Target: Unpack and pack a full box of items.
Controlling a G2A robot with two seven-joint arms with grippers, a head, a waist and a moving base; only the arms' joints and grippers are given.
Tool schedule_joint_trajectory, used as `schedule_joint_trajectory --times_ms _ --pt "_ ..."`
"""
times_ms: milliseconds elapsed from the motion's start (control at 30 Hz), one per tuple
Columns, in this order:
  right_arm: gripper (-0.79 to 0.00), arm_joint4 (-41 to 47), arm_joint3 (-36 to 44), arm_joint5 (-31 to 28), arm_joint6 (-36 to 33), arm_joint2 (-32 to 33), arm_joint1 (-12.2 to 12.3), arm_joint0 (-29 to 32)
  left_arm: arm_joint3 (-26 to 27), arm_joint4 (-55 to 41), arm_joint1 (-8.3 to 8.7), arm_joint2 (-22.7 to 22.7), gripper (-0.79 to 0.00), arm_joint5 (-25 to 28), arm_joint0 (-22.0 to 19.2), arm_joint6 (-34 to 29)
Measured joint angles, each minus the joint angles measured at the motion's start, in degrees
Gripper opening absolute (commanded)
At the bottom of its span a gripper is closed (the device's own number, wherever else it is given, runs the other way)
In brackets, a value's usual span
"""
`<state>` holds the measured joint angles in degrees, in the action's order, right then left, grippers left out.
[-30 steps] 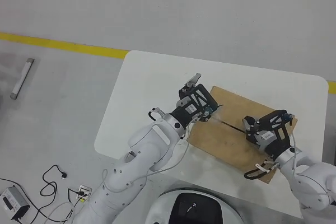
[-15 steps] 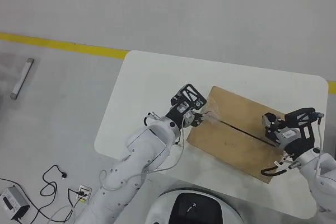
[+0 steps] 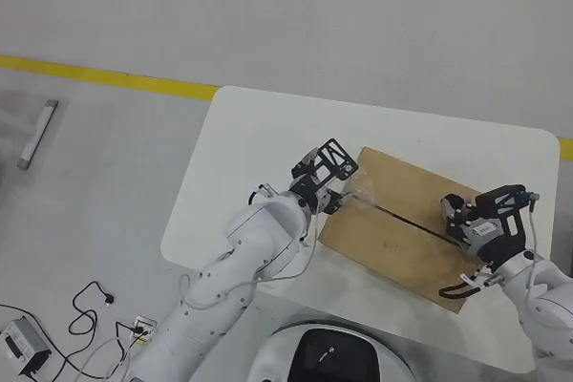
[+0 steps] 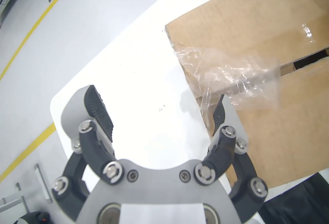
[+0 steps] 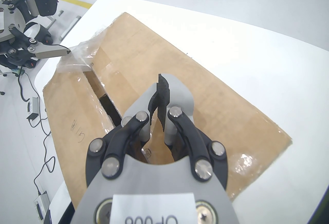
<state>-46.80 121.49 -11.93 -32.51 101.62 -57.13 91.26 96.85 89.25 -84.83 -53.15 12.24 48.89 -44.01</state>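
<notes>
A closed brown cardboard box (image 3: 401, 239) lies on the white table (image 3: 258, 143); its top flaps meet at a narrow dark seam (image 5: 102, 96). A crumpled strip of clear tape (image 4: 231, 73) hangs off the box's end at the seam. My left gripper (image 4: 159, 109) is open just off that end, and one fingertip (image 4: 218, 112) touches the tape. In the top view the left gripper (image 3: 332, 172) sits at the box's left corner. My right gripper (image 5: 160, 96) is shut with nothing in it, low over the seam near the box's opposite end (image 3: 477, 222).
The box takes up the right half of the table. White tabletop stretches to its left and far side. On the floor are a yellow line (image 3: 95, 76), a grey bar (image 3: 36, 134) and cables with a power brick (image 3: 24, 344).
The right gripper slid along the seam toward the box's right end, then came back a little. The left gripper shifted slightly at the box's left end and turned.
</notes>
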Motion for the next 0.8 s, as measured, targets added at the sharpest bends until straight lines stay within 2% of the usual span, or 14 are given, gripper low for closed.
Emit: schedule_joint_trajectory --times_ms 267,567,800 --pt "-0.785 -0.25 0.01 -0.25 -0.33 -0.92 -0.05 -0.83 -2.29 -0.82 -0.70 0.95 0.000 -0.19 -1.51 1.45" --pt "-0.785 -0.41 -0.14 -0.15 -0.49 -1.56 -0.10 -1.87 -2.18 -2.41 -1.46 2.45 0.000 1.31 -3.02 1.23" --pt "-0.785 0.43 0.65 0.29 -0.21 0.25 -0.12 -1.60 -1.45 -3.38 -2.00 3.81 0.000 2.07 -3.32 1.71"
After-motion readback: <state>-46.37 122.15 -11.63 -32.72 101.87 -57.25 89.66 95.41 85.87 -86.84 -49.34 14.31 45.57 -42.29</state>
